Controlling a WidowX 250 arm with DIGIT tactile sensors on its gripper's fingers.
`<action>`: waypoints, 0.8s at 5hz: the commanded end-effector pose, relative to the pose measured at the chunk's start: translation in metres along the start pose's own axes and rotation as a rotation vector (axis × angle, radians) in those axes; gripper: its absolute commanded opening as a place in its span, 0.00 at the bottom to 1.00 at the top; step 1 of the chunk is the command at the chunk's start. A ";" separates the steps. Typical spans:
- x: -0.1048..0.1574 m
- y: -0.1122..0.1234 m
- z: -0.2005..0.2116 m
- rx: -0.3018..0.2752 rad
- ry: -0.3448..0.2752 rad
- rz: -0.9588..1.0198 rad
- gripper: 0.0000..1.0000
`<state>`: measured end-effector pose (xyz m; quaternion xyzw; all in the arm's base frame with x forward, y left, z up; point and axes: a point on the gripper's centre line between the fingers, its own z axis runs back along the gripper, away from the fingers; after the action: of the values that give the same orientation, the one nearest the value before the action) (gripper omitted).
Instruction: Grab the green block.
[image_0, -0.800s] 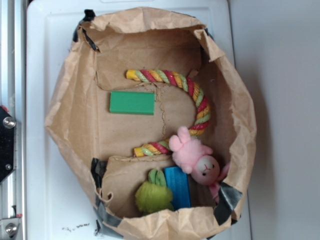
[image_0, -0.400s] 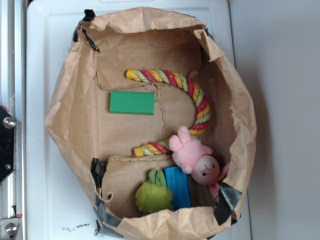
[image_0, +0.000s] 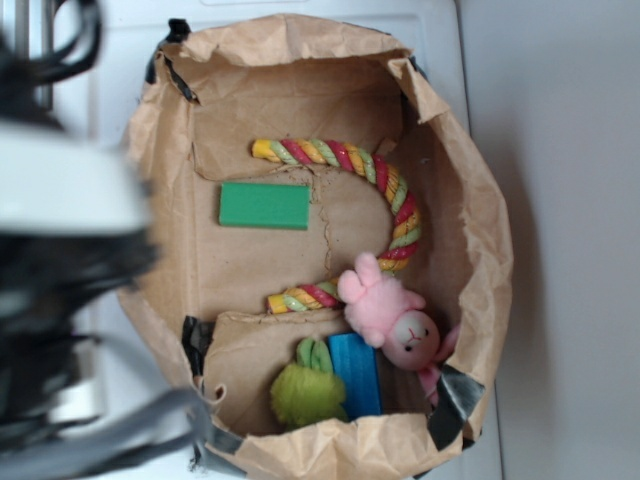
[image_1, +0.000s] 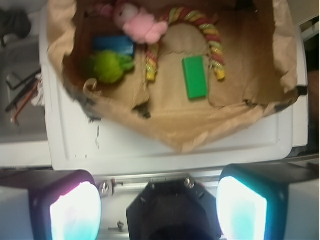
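Observation:
The green block (image_0: 264, 206) lies flat on the floor of an open brown paper bag (image_0: 492, 250), in its upper left part, with nothing touching it. In the wrist view the green block (image_1: 195, 77) sits far ahead of my gripper (image_1: 159, 197), inside the bag (image_1: 175, 125). My gripper is open, its two lit fingers (image_1: 75, 207) spread wide with nothing between them. It hovers outside the bag, over the white surface's edge. In the exterior view my arm (image_0: 60, 250) is a blurred mass at the left, and the jaws cannot be made out there.
Also in the bag are a curved striped rope toy (image_0: 395, 195), a pink plush bunny (image_0: 390, 318), a blue block (image_0: 356, 372) and a fuzzy yellow-green plush (image_0: 308, 390). The bag's crumpled wall (image_1: 165, 117) stands between my gripper and the block. The bag rests on a white surface (image_1: 150, 150).
My arm has swept into the exterior view from the left and now covers that side, blurred. The block and toys have not moved.

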<state>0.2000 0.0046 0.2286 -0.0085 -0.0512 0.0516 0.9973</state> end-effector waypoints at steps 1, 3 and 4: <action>0.058 0.014 -0.013 0.076 -0.129 -0.015 1.00; 0.077 0.025 -0.065 0.092 -0.126 -0.052 1.00; 0.081 0.031 -0.086 0.063 -0.111 -0.065 1.00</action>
<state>0.2814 0.0360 0.1361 0.0231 -0.0818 0.0144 0.9963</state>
